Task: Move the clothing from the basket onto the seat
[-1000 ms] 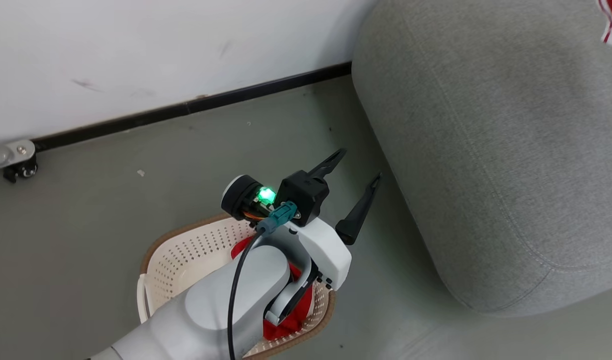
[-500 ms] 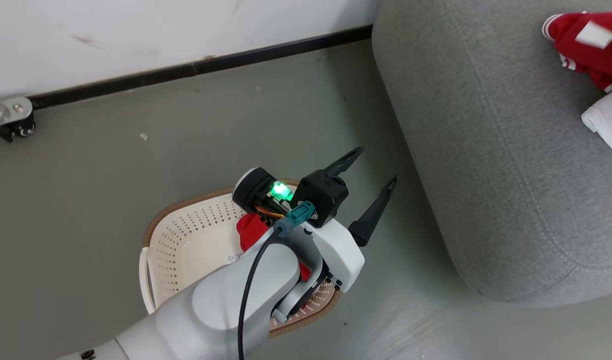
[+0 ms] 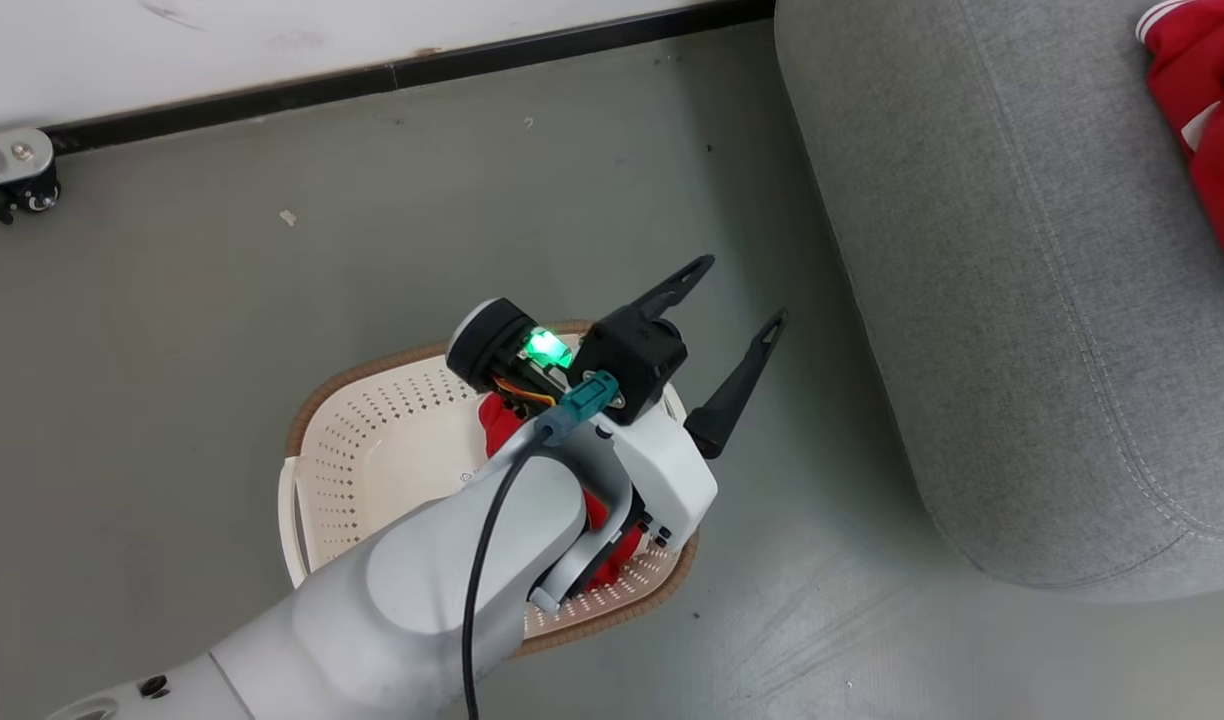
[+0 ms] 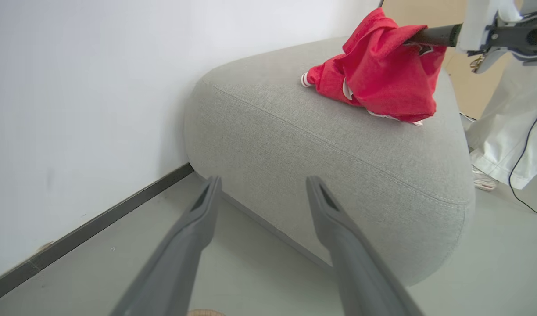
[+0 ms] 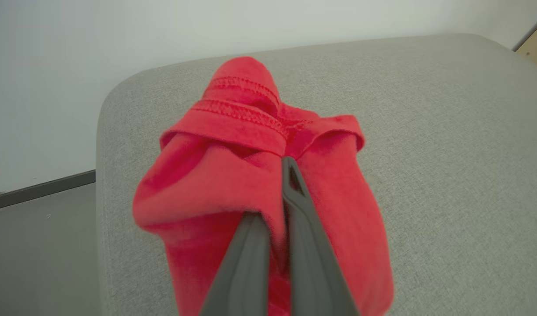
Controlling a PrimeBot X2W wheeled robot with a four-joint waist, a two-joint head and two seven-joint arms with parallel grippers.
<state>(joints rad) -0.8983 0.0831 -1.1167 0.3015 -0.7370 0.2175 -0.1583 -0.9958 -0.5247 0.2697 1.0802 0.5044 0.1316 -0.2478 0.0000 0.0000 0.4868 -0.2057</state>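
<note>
Left tool (image 3: 743,290) gapes past the basket (image 3: 352,378) rim, bare floor (image 3: 812,470) between it and the seat (image 3: 1022,300) edge; your right tool (image 5: 275,197) clamps clothing (image 5: 224,175) on the seat.

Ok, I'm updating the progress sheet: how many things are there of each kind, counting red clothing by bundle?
Red clothing bundles: 2 (basket bundle, seat bundle)
Basket: 1
Seat: 1
Total: 4

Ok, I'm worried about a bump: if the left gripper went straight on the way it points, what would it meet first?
Probably the rounded side of the grey seat cushion: the open left gripper aims at it, with nothing between in the wrist view. Depth is unclear.
</note>
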